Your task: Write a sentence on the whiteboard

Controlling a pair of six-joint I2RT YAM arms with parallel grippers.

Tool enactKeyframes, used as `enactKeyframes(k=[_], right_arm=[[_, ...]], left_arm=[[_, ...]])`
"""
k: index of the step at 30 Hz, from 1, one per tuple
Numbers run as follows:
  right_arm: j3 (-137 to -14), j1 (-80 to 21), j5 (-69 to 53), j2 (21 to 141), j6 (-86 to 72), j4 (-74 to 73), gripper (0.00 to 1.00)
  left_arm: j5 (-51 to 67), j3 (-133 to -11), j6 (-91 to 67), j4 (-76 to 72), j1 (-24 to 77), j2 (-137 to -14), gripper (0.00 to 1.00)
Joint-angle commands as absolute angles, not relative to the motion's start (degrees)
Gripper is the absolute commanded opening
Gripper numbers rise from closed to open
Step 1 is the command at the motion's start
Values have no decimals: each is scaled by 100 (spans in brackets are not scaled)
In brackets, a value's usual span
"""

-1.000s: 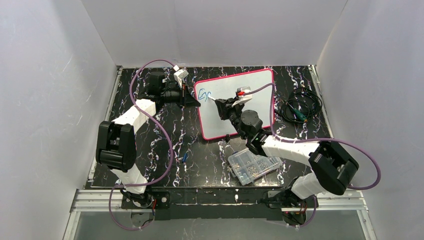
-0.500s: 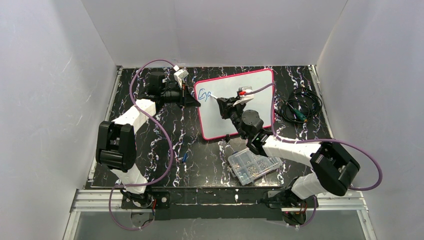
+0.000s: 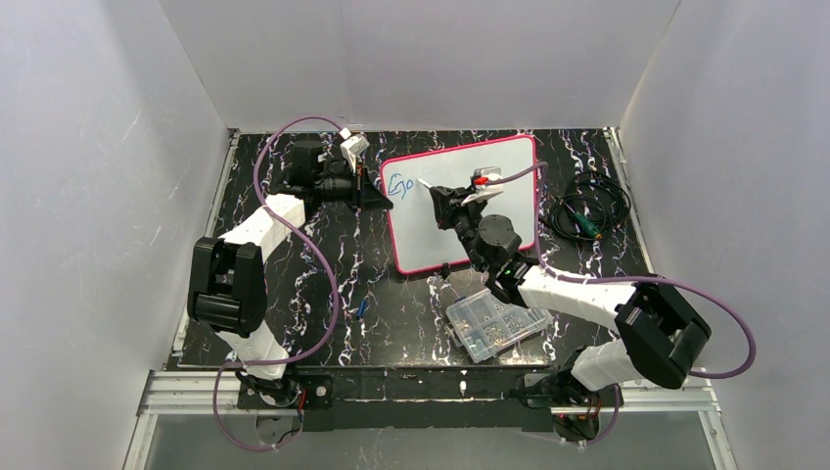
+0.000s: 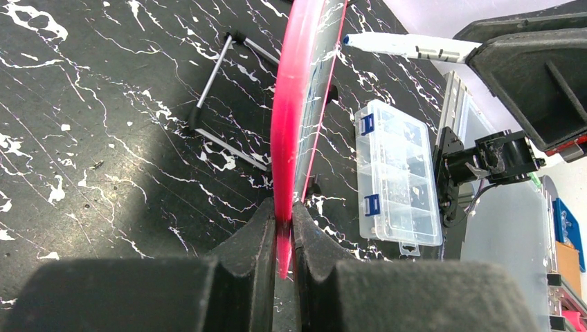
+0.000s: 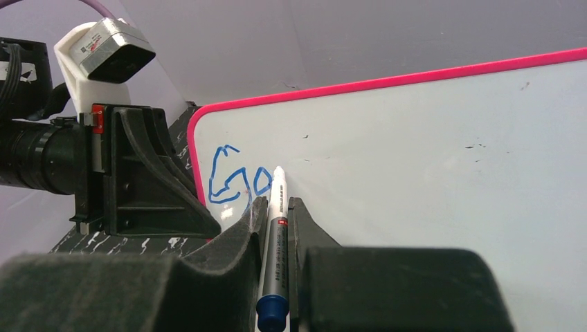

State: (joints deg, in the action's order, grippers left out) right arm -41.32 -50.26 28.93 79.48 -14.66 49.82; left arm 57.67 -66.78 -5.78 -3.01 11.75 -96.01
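The whiteboard (image 3: 470,211) with its pink-red frame lies at the back middle of the table. Blue handwriting (image 3: 397,184) reading "Go" sits at its top left corner, also in the right wrist view (image 5: 239,183). My left gripper (image 3: 376,193) is shut on the board's left edge (image 4: 285,166). My right gripper (image 3: 438,201) is shut on a white marker (image 5: 275,228) with a blue end. The marker tip (image 3: 422,182) is at the board just right of the "o". The marker also shows in the left wrist view (image 4: 408,47).
A clear compartmented parts box (image 3: 497,324) lies near the front right, below the board, seen also in the left wrist view (image 4: 396,173). A coil of black cable (image 3: 585,213) lies right of the board. A small blue cap (image 3: 362,307) lies on the black marbled table (image 3: 323,323).
The right gripper moved the marker to the right along the top line. The writing grew from "G" with a partial stroke to "Go". The left arm has not moved.
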Motion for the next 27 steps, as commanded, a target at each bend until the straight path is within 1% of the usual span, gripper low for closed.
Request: enactKeyframes(k=[1, 10, 16, 27], right_arm=[[-4263, -4997, 3102, 7994, -1310, 5260, 1], [-4325, -4992, 2889, 8154, -1316, 5098, 1], [-4120, -5001, 2769, 8064, -1447, 4948, 1], [-3947, -5001, 3098, 7857, -1339, 4741, 1]], left_arm=[[5924, -6672, -502, -334, 1195, -9222, 0], [5930, -6682, -505, -334, 1195, -9220, 0], [5924, -6683, -501, -334, 1198, -9210, 0], [5920, -6678, -501, -336, 1196, -9218, 0]])
